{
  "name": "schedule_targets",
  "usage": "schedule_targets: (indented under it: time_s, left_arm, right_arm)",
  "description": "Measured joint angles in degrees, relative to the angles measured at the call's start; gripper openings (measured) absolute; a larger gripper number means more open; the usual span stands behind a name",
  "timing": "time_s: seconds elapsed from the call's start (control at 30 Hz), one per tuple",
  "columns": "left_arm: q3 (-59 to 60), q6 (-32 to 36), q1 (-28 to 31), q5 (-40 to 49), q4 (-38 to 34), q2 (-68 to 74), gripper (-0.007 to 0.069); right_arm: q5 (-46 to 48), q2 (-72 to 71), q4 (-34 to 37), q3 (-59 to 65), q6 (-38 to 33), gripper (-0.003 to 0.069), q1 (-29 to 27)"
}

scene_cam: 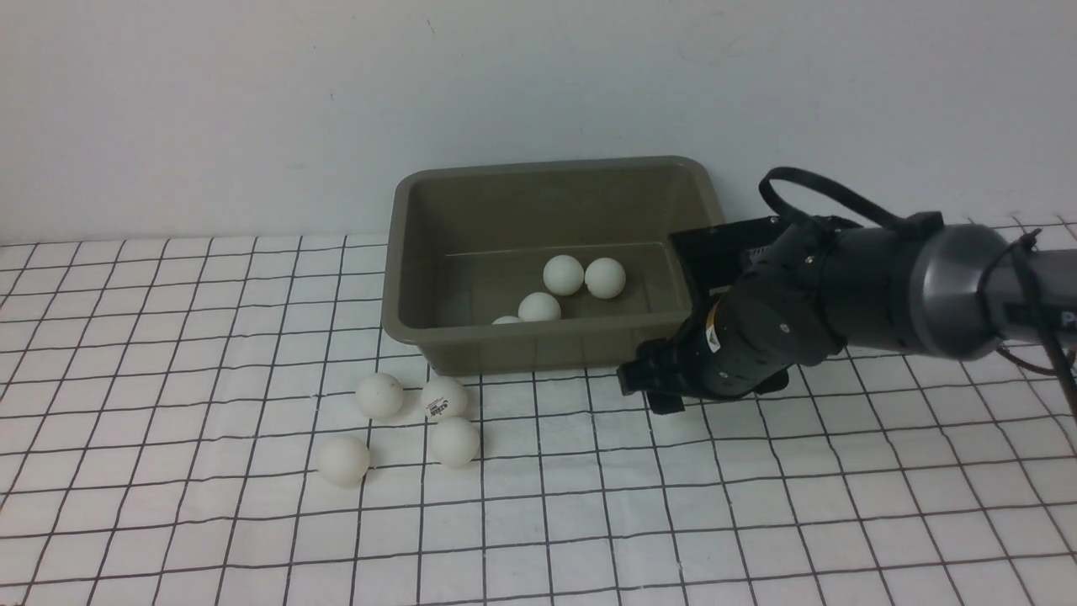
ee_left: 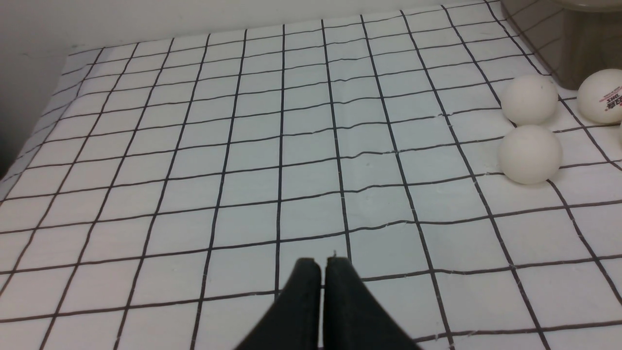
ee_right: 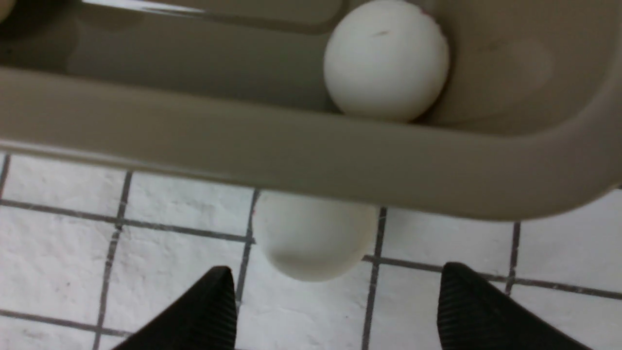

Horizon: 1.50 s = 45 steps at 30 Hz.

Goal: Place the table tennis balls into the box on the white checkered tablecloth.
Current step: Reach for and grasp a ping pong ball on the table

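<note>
Right gripper [ee_right: 336, 270] spread wide, empty; ball [ee_right: 311, 243] sits just ahead on tablecloth [ee_right: 58, 243], half tucked under box [ee_right: 291, 146] rim near its front right corner. Risk: fingers [ee_right: 204, 311] catch rim on closing, or nudge ball rolling further under.

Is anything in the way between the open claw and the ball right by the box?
Nothing visible lies between the right gripper and that ball, only bare tablecloth. The rim of the box overhangs the ball's far side, though, so it may crowd the grasp.
</note>
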Motion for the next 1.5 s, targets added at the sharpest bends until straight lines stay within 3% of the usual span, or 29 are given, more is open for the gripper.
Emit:
schedule_targets:
  time_s: [1.07, 1.3, 1.5]
  left_arm:
    - [0.00, 0.00, 0.00, 0.00, 0.00, 0.00, -0.0004]
    - [0.00, 0.00, 0.00, 0.00, 0.00, 0.00, -0.0004]
    - [0.00, 0.00, 0.00, 0.00, 0.00, 0.00, -0.0004]
  right_arm:
    - [-6.82, 2.49, -0.24, -0.11, 0.04, 0.0501, -0.22]
    - [-6.75, 5.00, -0.29, -2.51, 0.04, 0.0501, -0.22]
    - [-1.05, 7.07, 0.75, -6.19, 0.40, 0.0501, -0.22]
